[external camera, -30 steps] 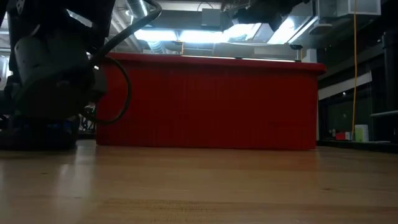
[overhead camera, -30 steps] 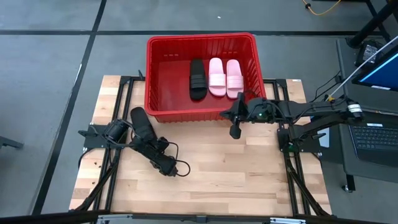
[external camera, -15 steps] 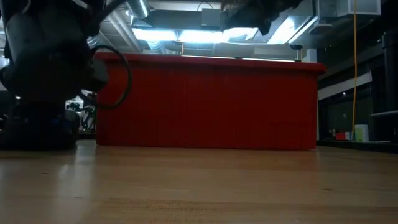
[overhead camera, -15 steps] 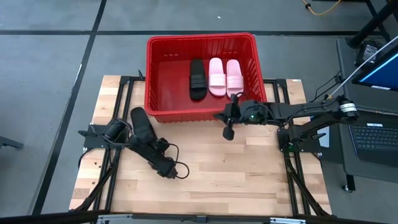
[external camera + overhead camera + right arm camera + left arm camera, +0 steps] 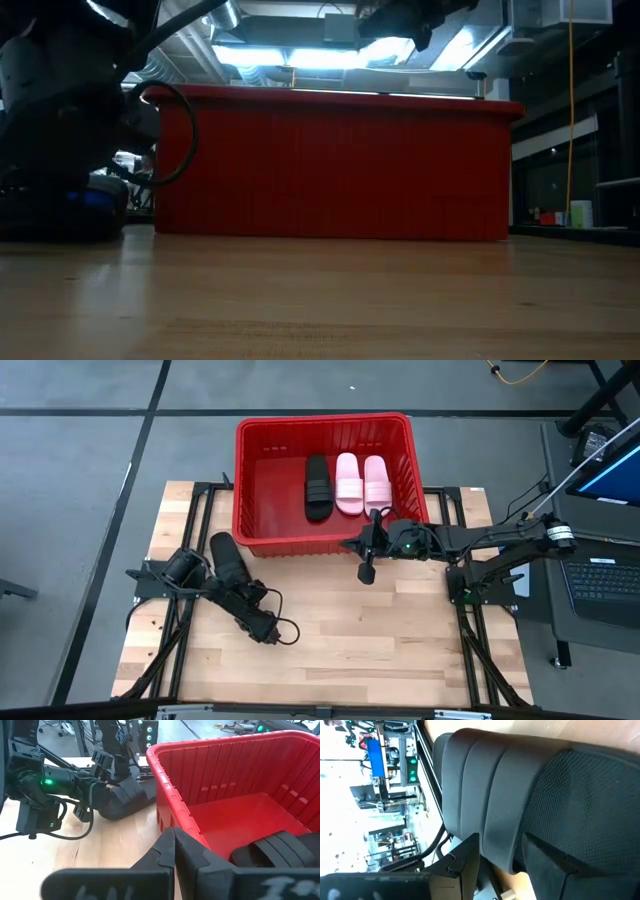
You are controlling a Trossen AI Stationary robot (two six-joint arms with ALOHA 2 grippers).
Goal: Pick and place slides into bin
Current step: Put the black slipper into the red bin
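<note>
A black slide (image 5: pixel 222 550) lies sole-down on the table's left part, in front of the red bin (image 5: pixel 320 422). It fills the left wrist view (image 5: pixel 485 795). My left gripper (image 5: pixel 238 582) is at the slide's near end, part open at its strap. In the bin lie one black slide (image 5: pixel 318 485) and two pale pink slides (image 5: pixel 349 482) (image 5: pixel 376 482), side by side. My right gripper (image 5: pixel 366 570) is shut and empty. It hangs over the table just in front of the bin's near wall. My left gripper (image 5: pixel 501 837) has the ribbed strap's edge (image 5: pixel 502 855) between its two fingers. One finger (image 5: pixel 462 862) is on the strap's outer side and the other (image 5: pixel 555 862) is over the textured footbed. It comes in at a slant. The slide's sole rests on the table.
The bin stands at the table's far edge, its tall wall (image 5: pixel 330 165) between the table top and the slides inside. Bare wood (image 5: pixel 380 640) lies at centre and near right. A laptop (image 5: pixel 600 575) sits off the right edge.
My right gripper has moved a little toward the table's left along the bin's near wall, still shut. My left arm's elbow has drawn slightly toward the far left. The black slide on the table has stayed in place.
</note>
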